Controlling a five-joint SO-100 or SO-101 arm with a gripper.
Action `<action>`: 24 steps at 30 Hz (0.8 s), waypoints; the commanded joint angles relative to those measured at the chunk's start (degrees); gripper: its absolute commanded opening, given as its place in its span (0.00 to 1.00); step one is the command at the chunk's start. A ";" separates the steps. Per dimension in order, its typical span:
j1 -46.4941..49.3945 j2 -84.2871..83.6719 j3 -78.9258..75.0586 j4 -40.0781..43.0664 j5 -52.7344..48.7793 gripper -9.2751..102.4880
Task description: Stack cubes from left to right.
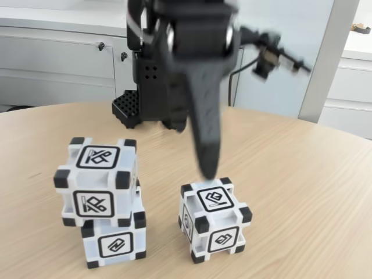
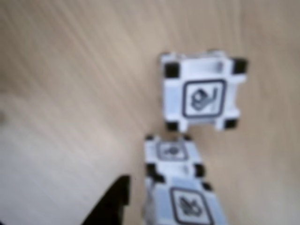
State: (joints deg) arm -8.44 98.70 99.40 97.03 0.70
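Note:
Two cubes stand stacked at the left in the fixed view, the upper cube (image 1: pixel 96 180) sitting slightly askew on the lower cube (image 1: pixel 114 243). A third cube (image 1: pixel 214 220) rests alone on the table to their right. My gripper (image 1: pixel 206 172) hangs point-down just behind and above the top of that single cube, blurred, only one tapered finger showing, with nothing in its grip. The wrist view shows the single cube (image 2: pixel 201 91) from above and the stack (image 2: pixel 180 187) at the bottom edge, with one black finger (image 2: pixel 112 204) to the stack's left.
The round wooden table (image 1: pixel 302 174) has free room on the right and at the back left. The arm's black base (image 1: pixel 145 99) stands at the table's far edge, with white cabinets (image 1: pixel 58 58) behind it.

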 commanded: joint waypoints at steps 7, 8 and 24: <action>-0.79 -10.28 -2.02 -0.26 4.13 0.45; -0.97 -11.51 -2.02 -0.26 4.48 0.45; -1.32 -15.29 -2.20 -2.72 1.14 0.44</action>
State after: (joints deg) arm -9.23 82.09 99.32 94.22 2.55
